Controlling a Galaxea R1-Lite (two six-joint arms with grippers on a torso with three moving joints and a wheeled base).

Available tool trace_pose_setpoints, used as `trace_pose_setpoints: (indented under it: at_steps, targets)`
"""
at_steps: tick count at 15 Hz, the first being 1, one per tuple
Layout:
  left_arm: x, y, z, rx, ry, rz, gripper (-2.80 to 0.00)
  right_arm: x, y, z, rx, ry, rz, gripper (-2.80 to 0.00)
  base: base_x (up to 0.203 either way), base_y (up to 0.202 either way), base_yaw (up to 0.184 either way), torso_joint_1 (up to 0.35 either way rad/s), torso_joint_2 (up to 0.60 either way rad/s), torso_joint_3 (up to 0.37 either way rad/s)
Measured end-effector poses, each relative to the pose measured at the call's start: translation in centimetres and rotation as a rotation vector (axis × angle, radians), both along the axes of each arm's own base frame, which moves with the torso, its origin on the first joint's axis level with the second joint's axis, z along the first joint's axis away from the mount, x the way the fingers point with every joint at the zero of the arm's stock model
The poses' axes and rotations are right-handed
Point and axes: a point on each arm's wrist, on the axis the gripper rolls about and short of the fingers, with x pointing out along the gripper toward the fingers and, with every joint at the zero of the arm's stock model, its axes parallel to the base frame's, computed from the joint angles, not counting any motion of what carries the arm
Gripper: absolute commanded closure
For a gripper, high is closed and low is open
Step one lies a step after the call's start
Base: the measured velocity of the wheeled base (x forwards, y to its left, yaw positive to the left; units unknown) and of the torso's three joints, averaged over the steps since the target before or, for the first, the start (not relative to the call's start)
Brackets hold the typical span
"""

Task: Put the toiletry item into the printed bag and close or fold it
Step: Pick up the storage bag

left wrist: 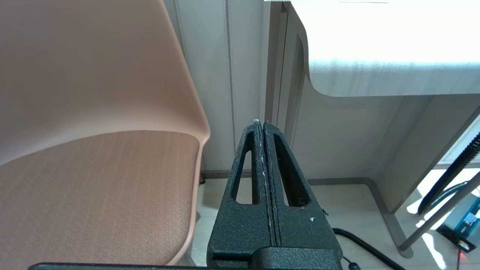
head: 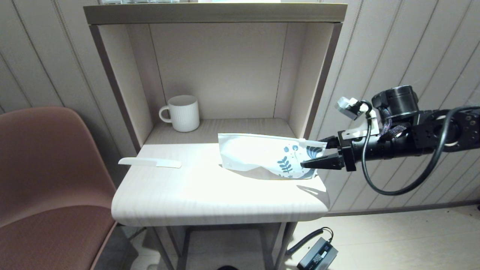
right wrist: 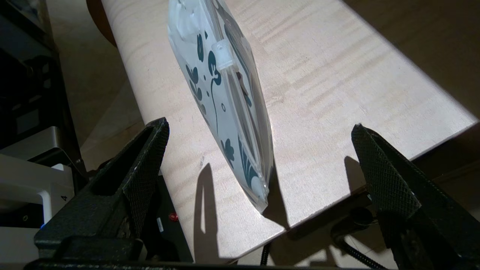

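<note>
Little of the task looks done. The comb (head: 150, 162) lies flat by the tabletop's (head: 210, 195) left edge, well apart from the bag (head: 262, 155), which sits at the right edge with its printed end toward the right pincer (head: 313, 154). That pincer is spread wide, a finger on either side of the bag's printed end, touching nothing as far as the wrist view shows. The left pincer (left wrist: 262, 127) is pressed closed and empty, parked low beside the chair (left wrist: 93, 150). Whether the bag's zip is open is hard to tell. Left to do: open or hold the bag, fetch the comb, insert it, seal.
</note>
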Motion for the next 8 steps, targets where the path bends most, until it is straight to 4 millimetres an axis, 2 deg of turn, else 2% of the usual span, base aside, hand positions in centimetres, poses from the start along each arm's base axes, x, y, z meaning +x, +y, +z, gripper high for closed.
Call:
trace_pose_setpoints:
  at_steps: [8]
  targets:
    - [0.0, 0.0, 0.0, 0.0, 0.0, 0.0, 0.0, 1.4, 1.1, -0.6, -0.002, 0.009, 0.027, -2.8, 0.0, 0.0, 0.0, 0.0, 0.0, 0.0]
